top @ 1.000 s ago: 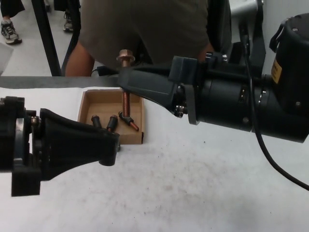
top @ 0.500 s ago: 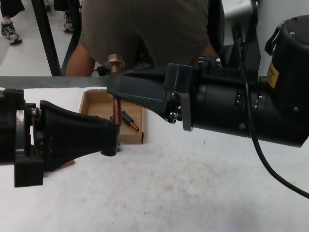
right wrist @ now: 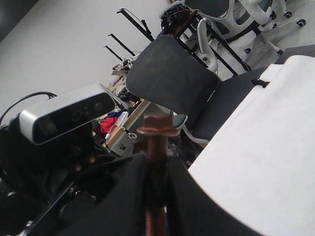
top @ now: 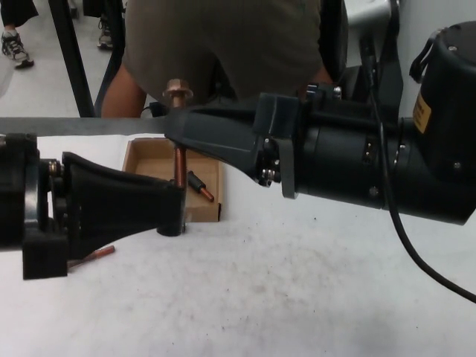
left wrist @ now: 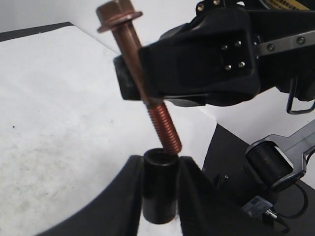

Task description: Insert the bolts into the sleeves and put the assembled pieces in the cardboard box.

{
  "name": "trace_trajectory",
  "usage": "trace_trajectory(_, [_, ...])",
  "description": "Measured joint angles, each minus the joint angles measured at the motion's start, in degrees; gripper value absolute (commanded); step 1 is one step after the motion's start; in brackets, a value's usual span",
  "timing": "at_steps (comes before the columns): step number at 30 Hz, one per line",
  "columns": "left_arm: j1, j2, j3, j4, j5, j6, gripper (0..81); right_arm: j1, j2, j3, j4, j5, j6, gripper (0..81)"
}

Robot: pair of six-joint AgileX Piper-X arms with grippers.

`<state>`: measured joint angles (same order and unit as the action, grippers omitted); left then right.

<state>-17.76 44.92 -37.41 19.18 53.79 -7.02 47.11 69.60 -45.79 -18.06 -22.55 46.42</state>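
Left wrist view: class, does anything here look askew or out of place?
Yes. The bolt leans while the sleeve stands upright; its tip is at the sleeve's rim, off centre. In the high view a loose bolt lies on the bench, outside the box.

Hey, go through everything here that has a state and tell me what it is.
Sleeve: clamped in left gripper, empty.
Bolt: clamped in right gripper, tip at sleeve mouth, not inserted.
Cardboard box: open, at least one assembled piece inside.
Loose bolt: lying on bench, partly hidden.
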Motion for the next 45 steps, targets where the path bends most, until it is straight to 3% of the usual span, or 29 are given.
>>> trace_trajectory(38, [-0.1, 0.0, 0.3, -4.2, 0.0, -4.6, 0.8, 1.4, 0.0, -0.1, -0.2, 3.1, -2.8, 0.2])
trace_trajectory(45, [-0.1, 0.0, 0.3, -4.2, 0.1, -4.6, 0.8, 1.5, 0.0, -0.1, -0.3, 2.0, -8.4, 0.2])
